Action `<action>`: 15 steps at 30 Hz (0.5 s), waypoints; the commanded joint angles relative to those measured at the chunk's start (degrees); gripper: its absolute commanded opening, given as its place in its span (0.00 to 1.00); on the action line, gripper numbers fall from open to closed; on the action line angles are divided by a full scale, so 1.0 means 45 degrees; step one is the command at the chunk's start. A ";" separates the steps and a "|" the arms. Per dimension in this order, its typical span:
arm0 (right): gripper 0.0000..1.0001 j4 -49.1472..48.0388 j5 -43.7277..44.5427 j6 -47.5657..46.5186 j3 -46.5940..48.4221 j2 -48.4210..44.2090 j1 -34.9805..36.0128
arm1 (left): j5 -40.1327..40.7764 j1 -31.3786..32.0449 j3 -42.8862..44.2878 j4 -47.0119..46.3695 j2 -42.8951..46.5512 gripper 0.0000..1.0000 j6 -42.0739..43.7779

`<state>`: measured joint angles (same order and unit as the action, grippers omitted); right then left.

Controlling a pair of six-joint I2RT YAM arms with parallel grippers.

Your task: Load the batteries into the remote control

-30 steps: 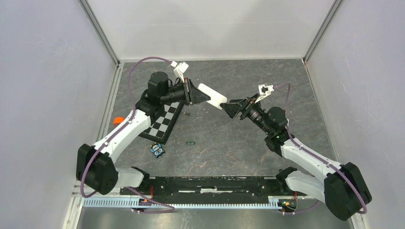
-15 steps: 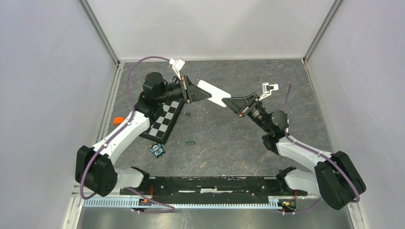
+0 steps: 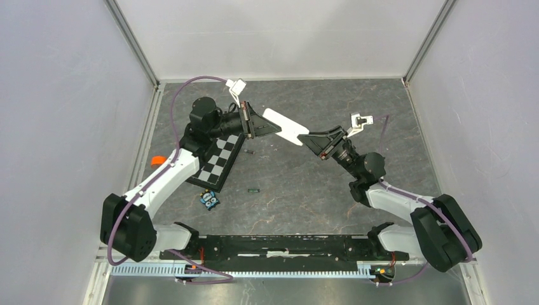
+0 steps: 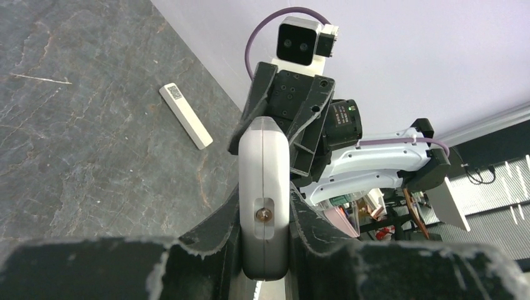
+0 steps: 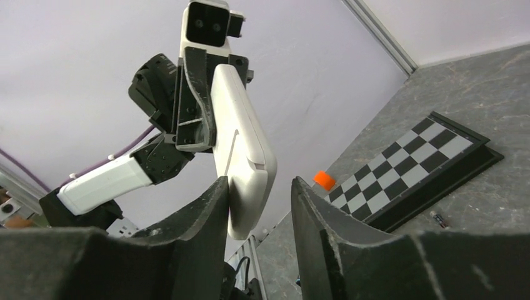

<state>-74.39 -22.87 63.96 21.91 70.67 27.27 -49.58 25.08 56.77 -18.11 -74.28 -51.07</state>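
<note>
Top | left gripper (image 3: 273, 126) clenched on remote control (image 3: 287, 129) held aloft, right gripper (image 3: 305, 137) at its far end, 2 batteries (image 3: 254, 189) on table (image 3: 305, 184) | left wrist | only here, white strip (image 4: 185, 116) on table | right wrist | jaws straddle remote control, grip unclear; 1 battery (image 5: 439, 219) beside chessboard (image 5: 425, 156)

In the left wrist view, the left hand (image 4: 264, 215) covered both sides of the remote control (image 4: 264, 169) at its near end. The far end sank between the right hand's (image 5: 257, 187) fingers, and I couldn't tell whether both touched it. From above, the batteries (image 3: 254, 189) were mere specks. The left arm (image 3: 166, 175) hid part of the chessboard (image 3: 222, 160).
</note>
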 commanded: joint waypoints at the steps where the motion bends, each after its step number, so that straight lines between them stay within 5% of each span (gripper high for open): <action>1: 0.50 0.1105 0.0008 -0.0605 0.0026 0.0359 -0.0218 | 0.0296 -0.0153 -0.0063 -0.0782 0.0322 0.02 -0.0572; 6: 0.56 0.0932 -0.0082 -0.0240 0.0073 0.0709 -0.0219 | 0.0659 -0.0163 -0.0292 -0.0276 0.0063 0.02 -0.0005; 11: 0.37 0.1425 -0.0225 -0.0093 0.0249 0.0838 -0.0219 | 0.1434 -0.0163 0.0035 0.1578 0.0009 0.02 0.1522; 15: 0.32 0.2643 -0.0210 -0.0292 0.0450 0.0703 -0.0219 | 0.1981 -0.0141 0.0072 0.2239 -0.0089 0.02 0.2306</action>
<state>-67.61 -23.33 63.59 21.93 74.00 26.50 -43.44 24.49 55.07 -10.66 -74.63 -46.57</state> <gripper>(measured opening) 0.333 0.275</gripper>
